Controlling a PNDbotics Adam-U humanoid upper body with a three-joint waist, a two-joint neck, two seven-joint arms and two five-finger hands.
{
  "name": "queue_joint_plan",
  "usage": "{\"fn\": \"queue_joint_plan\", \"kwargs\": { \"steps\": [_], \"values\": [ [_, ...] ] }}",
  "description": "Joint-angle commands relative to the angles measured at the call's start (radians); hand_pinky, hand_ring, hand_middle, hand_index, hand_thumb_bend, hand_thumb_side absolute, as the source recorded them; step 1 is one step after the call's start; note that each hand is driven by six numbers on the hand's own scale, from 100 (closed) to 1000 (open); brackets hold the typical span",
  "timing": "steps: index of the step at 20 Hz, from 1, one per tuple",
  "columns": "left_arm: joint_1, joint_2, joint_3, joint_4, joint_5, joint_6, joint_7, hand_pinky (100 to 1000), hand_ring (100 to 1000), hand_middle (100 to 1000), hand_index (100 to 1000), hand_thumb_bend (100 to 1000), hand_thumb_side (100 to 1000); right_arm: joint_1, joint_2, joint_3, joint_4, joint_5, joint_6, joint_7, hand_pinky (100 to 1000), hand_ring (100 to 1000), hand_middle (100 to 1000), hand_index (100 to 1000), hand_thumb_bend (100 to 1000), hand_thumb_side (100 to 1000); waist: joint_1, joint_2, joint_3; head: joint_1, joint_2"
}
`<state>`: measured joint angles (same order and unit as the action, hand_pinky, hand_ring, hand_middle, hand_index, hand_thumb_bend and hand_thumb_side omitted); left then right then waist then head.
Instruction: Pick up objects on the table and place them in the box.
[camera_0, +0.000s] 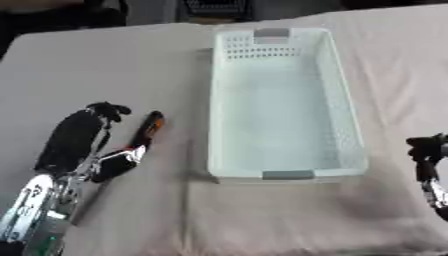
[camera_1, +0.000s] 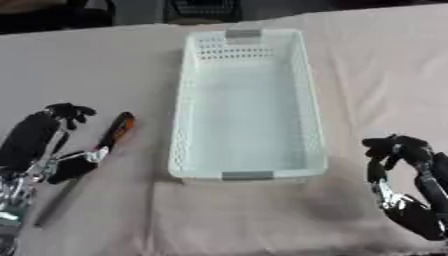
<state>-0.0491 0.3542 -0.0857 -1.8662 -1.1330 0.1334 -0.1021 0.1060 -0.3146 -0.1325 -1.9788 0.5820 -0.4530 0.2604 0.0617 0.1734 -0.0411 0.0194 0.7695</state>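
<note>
Beige cloth surface (camera_0: 105, 60) carries my white perforated plastic basket (camera_1: 302, 65); my left hand (camera_0: 83, 132) hovers open beside an orange-and-black screwdriver (camera_0: 147, 129), right hand (camera_1: 407, 165) idle, fingers relaxed.

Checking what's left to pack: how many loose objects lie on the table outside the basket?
1: a screwdriver with an orange-and-black handle, left of the basket, by the left hand. The basket looks empty; nothing else shows.

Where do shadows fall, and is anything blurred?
Left eye view: the white basket casts a soft shadow on the cloth by its near-left corner; the left robot hand looks blurred. Right eye view: the screwdriver also lacks sharp edges.
</note>
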Motion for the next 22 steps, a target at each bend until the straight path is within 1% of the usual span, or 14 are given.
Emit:
{"fn": "queue_joint_plan", "kwargs": {
  "steps": [1,4,7,12,22],
  "values": [
    [-0.01,0.008,-0.008,-0.013,-0.038,-0.006,-0.001,572,600,592,784,519,380,-0.007,-0.004,-0.002,-0.021,-0.004,-0.002,0.003,427,548,574,786,100,781,-0.002,-0.008,-0.002,0.011,0.0],
    [-0.009,0.009,-0.015,-0.012,-0.066,-0.008,-0.001,578,601,590,781,550,344,-0.007,-0.003,-0.001,-0.021,-0.004,-0.002,0.004,427,549,574,786,100,782,-0.002,-0.008,-0.002,0.011,0.0],
    [-0.009,0.009,-0.021,-0.013,-0.096,-0.01,0.001,577,596,578,778,560,326,-0.007,-0.003,-0.001,-0.021,-0.003,-0.002,0.004,427,548,574,786,100,782,-0.002,-0.008,-0.003,0.012,0.0],
    [-0.008,0.006,-0.026,0.0,-0.115,-0.005,0.003,567,580,555,769,523,296,-0.006,-0.003,-0.001,-0.021,-0.003,-0.002,0.004,427,548,574,786,100,781,-0.002,-0.008,-0.002,0.012,0.0],
    [-0.012,0.003,-0.038,0.032,-0.118,0.002,0.027,545,549,529,747,464,276,-0.005,-0.002,-0.001,-0.021,-0.002,-0.003,0.005,427,548,574,786,100,781,-0.002,-0.007,-0.003,0.012,0.0]
  ]
}}
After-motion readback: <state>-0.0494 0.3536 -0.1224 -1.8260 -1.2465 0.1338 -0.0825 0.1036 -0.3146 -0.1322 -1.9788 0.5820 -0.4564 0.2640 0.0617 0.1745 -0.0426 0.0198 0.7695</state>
